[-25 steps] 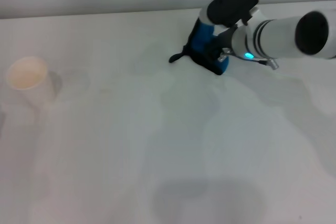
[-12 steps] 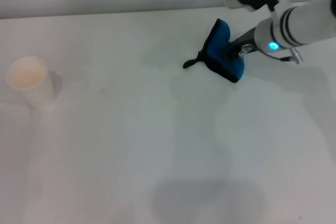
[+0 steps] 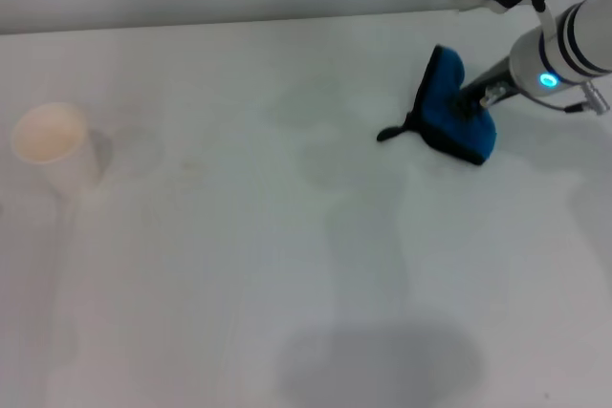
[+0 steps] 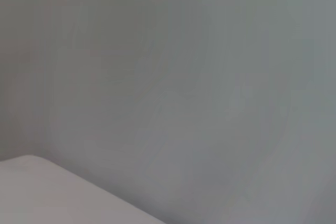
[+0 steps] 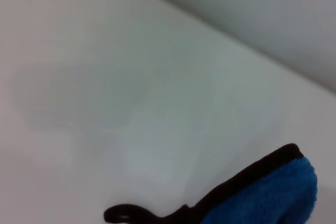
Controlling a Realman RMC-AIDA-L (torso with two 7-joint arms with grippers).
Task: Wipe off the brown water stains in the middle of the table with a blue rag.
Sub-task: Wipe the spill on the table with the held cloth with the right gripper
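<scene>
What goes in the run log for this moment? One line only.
right claw: shut on rag, far right of table | left claw: not in view | stains: none visible | cup: upright, left

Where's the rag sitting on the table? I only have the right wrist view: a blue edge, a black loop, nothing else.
Observer: The bright blue rag with black trim is at the far right of the plain white table, gripped upright by the right tool.
Operator: Anything else on the table?
Observer: A white paper cup with a cream inside stands near the left edge.
Operator: Stain?
Observer: I can't make out a brown patch in the head view.
Operator: Left arm?
Observer: Not in the head view.
</scene>
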